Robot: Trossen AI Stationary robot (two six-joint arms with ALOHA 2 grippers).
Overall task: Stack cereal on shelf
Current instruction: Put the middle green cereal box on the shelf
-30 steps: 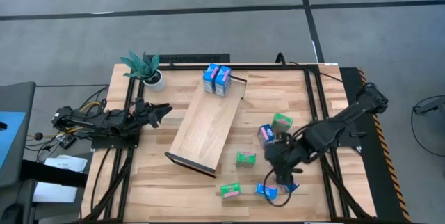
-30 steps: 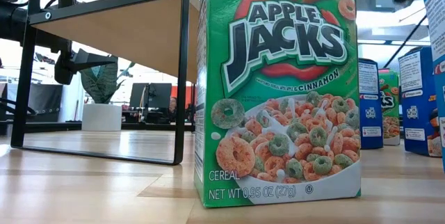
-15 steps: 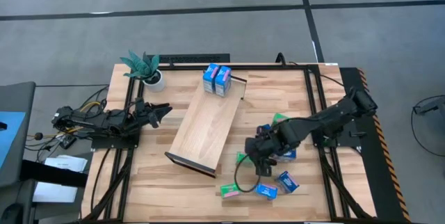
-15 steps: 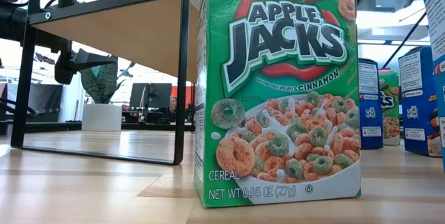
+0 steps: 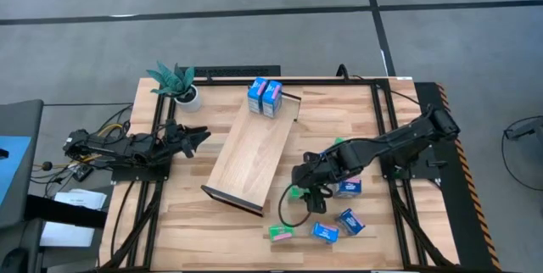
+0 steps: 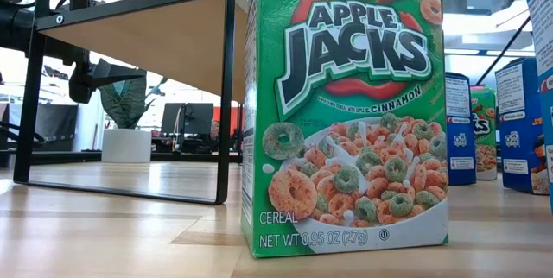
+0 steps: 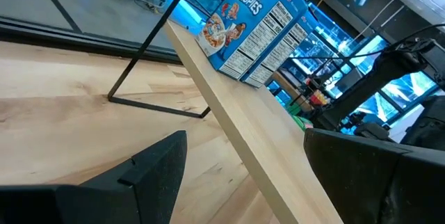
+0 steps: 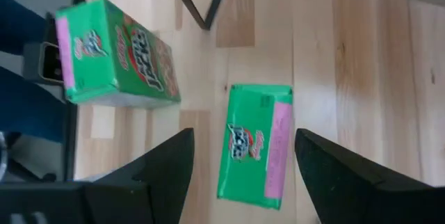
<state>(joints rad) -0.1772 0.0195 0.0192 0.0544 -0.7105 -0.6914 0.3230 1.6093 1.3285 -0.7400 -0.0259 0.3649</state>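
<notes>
The shelf [image 5: 252, 154] is a long light-wood board with dark end pieces, lying slanted mid-table. Two blue cereal cartons [image 5: 265, 97] stand on its far end. My right gripper [image 5: 300, 181] hovers open, pointing down, over a green carton [image 8: 254, 151] that stands upright on the table by the shelf's near end. Its fingers stand to either side above the carton without touching it. A second green carton [image 8: 115, 53] stands nearer the table's near edge. My left gripper [image 5: 197, 137] waits open at the table's left, facing the shelf [image 7: 243, 133].
More cartons lie near the right arm: green [image 5: 280, 233], blue [image 5: 325, 232], blue [image 5: 350, 221], blue [image 5: 346, 188]. A potted plant [image 5: 178, 82] stands at the far left corner. A black frame [image 5: 382, 129] runs along the table's right side. Bare wood lies left of the shelf.
My right gripper has moved from the near right part of the table toward the left and a little toward the far edge. It now hangs over the green carton beside the shelf's near end. The left arm has kept still.
</notes>
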